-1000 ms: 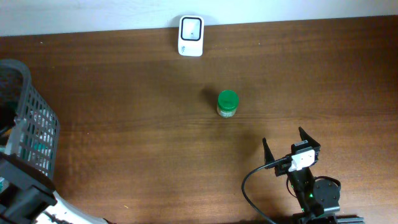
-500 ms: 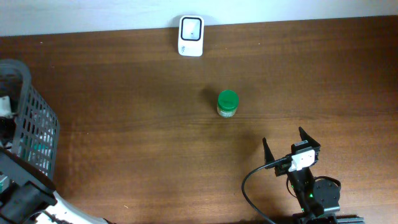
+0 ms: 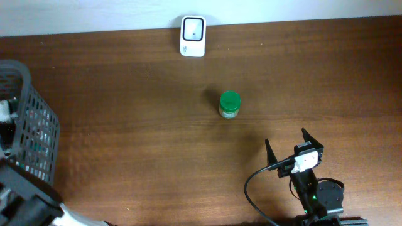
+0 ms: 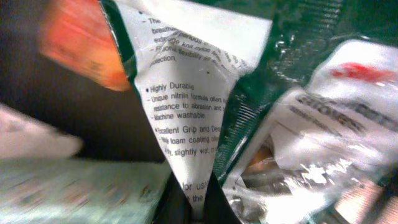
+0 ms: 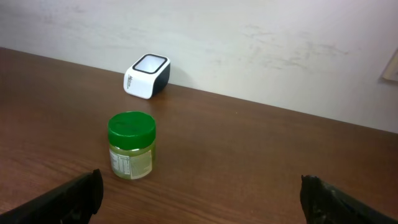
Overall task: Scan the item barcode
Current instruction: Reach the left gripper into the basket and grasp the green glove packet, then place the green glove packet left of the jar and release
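wood table [image 3: 125, 94]: scanner [image 3: 193, 36], green-lid jar [image 3: 230, 105], mesh basket [image 3: 44, 135]

The overhead camera looks straight down on the whole table [image 3: 125, 125]. The right wrist camera sits low near its front edge, facing the back wall [image 5: 249, 37], and shares the jar [image 3: 230, 104] and scanner [image 3: 193, 27] with the overhead. The left wrist camera hangs very close to a printed packet [image 4: 186, 112].

White barcode scanner [image 3: 193, 36], window up, at far edge of table [image 3: 125, 125]; green-lidded jar [image 3: 230, 105], upright, mid-table, well apart from scanner; green-and-white printed packet [image 4: 186, 112], creased, glossy, filling left wrist view.
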